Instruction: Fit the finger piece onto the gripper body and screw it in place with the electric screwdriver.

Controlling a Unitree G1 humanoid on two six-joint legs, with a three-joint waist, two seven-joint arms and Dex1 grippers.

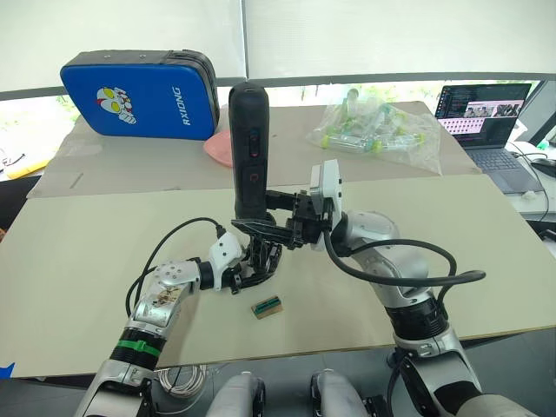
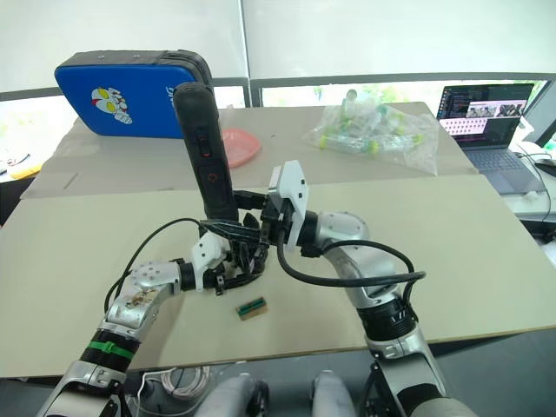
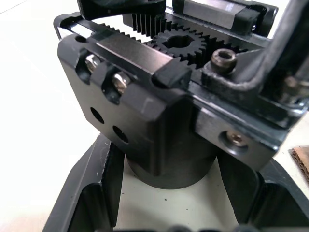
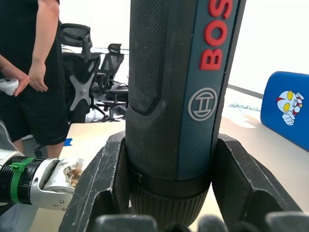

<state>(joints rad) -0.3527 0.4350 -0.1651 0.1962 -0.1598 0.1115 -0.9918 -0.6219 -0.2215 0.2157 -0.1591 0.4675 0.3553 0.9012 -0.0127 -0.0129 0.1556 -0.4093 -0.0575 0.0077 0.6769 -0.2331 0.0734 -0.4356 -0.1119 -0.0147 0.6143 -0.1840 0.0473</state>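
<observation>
A small tan-and-green block lies loose on the worktop. Behind it the left tool clamps the gripper body steady, while the right tool grips the electric screwdriver upright (bit seemingly seated, though hidden).

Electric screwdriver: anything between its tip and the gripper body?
Nothing visible. The electric screwdriver, upright in the right pincer, stands directly over the gripper body held by the left pincer.
</observation>
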